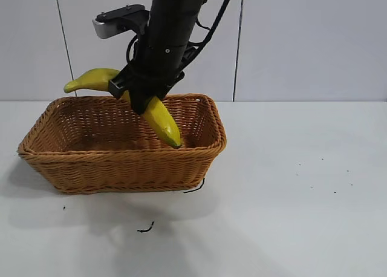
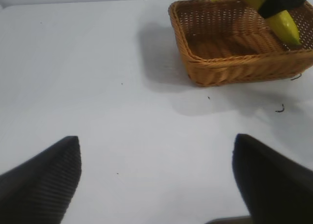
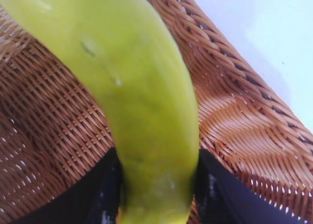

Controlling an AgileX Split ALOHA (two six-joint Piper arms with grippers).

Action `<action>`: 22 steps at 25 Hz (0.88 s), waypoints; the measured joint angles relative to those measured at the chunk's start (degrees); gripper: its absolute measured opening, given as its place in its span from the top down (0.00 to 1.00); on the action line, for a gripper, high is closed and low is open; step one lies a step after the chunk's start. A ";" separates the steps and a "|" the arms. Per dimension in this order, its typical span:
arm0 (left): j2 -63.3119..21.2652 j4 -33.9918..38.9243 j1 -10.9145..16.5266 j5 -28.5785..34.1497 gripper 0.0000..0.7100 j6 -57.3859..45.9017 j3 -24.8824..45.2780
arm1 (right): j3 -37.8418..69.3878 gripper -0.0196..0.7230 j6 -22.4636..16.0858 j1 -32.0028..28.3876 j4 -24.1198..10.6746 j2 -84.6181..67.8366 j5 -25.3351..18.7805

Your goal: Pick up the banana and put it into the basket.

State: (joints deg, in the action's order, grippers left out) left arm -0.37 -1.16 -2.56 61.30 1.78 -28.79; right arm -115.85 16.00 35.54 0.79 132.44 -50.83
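Note:
My right gripper (image 1: 142,98) hangs over the tan wicker basket (image 1: 121,171) and is shut on the yellow banana (image 1: 162,120) near its middle. The banana is tilted. Its lower end is over the front right part of the basket, by the front rim, and its other end (image 1: 91,79) sticks out to the left above the rim. In the right wrist view the banana (image 3: 142,97) fills the space between the two dark fingers of that gripper (image 3: 157,158), with basket weave (image 3: 234,116) below. My left gripper (image 2: 156,137) is open over bare table, far from the basket (image 2: 230,70) and the banana (image 2: 283,26).
The basket stands on a white table (image 1: 302,198) in front of a pale panelled wall. Two small dark scraps (image 1: 145,228) (image 1: 195,186) lie on the table just in front of the basket. Tiny dark specks dot the table to the right.

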 joint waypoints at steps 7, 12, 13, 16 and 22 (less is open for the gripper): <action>0.00 0.00 0.00 0.00 0.11 0.00 0.00 | 0.00 0.16 -1.03 0.00 -0.79 -0.19 -1.93; 0.00 0.00 0.00 0.00 0.11 0.00 0.00 | -2.23 0.14 -7.51 -0.40 -6.95 -3.45 -6.21; 0.00 0.00 0.00 0.00 0.11 0.00 0.00 | -3.53 0.14 -8.35 -0.87 -7.23 -4.06 -7.66; 0.00 0.00 0.00 0.00 0.11 0.00 0.00 | -6.50 0.14 -10.86 -3.41 -7.46 -4.53 -11.58; 0.00 0.00 0.00 0.00 0.11 0.00 0.00 | -7.71 0.14 -19.03 -12.05 -6.75 -4.53 -18.05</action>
State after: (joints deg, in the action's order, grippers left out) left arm -0.37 -1.16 -2.56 61.30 1.78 -28.79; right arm -123.56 -3.03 23.48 -5.95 127.92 -68.88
